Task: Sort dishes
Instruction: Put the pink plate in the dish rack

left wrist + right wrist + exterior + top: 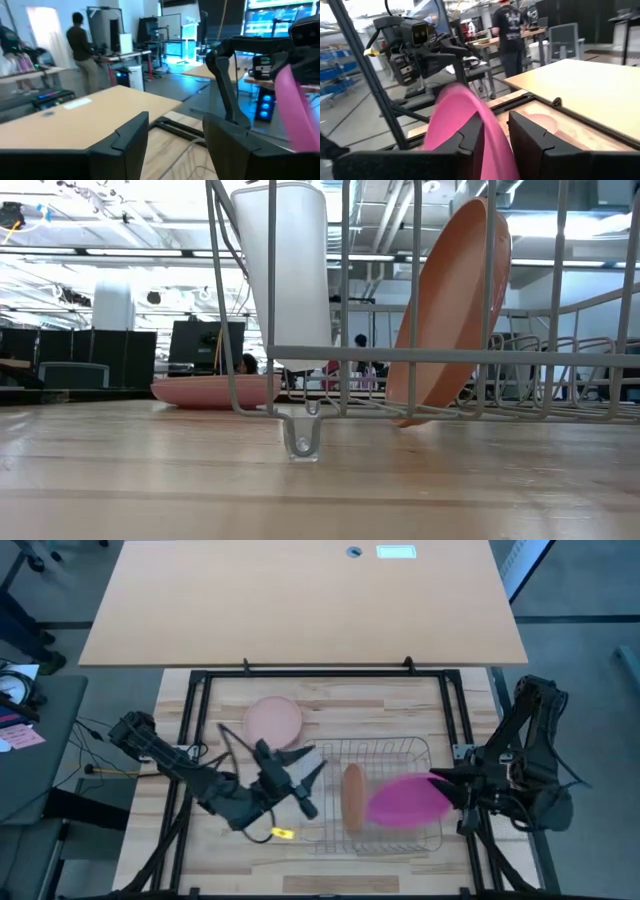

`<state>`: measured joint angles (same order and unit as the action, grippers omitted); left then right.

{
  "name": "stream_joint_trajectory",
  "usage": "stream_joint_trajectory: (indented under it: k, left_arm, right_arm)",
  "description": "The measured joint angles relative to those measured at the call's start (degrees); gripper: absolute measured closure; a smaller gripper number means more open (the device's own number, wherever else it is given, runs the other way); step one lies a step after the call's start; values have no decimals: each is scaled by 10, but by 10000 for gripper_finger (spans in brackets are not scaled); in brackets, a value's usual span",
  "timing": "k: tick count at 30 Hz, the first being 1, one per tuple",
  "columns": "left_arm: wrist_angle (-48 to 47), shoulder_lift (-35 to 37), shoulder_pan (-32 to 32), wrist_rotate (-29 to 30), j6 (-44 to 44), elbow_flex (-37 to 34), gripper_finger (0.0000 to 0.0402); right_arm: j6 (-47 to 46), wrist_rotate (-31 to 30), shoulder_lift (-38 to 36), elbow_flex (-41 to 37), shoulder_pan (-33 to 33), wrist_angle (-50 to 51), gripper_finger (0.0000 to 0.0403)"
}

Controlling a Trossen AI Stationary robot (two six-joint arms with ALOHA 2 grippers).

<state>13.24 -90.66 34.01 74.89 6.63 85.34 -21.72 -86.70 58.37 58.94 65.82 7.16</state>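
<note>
Over the wire rack [380,790], right claw [447,787] pinches the magenta plate's [405,800] rim; left claw [300,772] gapes empty.

My left arm enters from left edge of high view, stretched low toward frame centre, wrist angled to upper right. Dark two-finger left gripper [308,775] sits just left of centre, fingers spread apart, nothing between them; same gap shows in left wrist view [175,145]. My right arm folded at right edge of frame, elbow high, forearm reaching left. Dark two-finger right gripper [442,787] at right of centre, fingers [470,137] pinched on rim of round magenta pink plastic plate [405,800].
</note>
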Motion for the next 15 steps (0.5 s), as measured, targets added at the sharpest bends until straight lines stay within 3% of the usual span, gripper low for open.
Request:
stream_joint_trajectory:
  k: [4, 9, 15]
  left_arm:
    - [-36, 22, 26, 30, -7, 0, 219]
    - [-76, 25, 41, 32, -37, 0, 219]
    - [-201, 25, 43, 26, -156, 0, 219]
  right_arm:
    - [16, 1, -21, 0, -5, 15, 321]
    - [36, 5, -26, 0, -39, 26, 388]
    - [35, 71, -29, 0, -95, 50, 392]
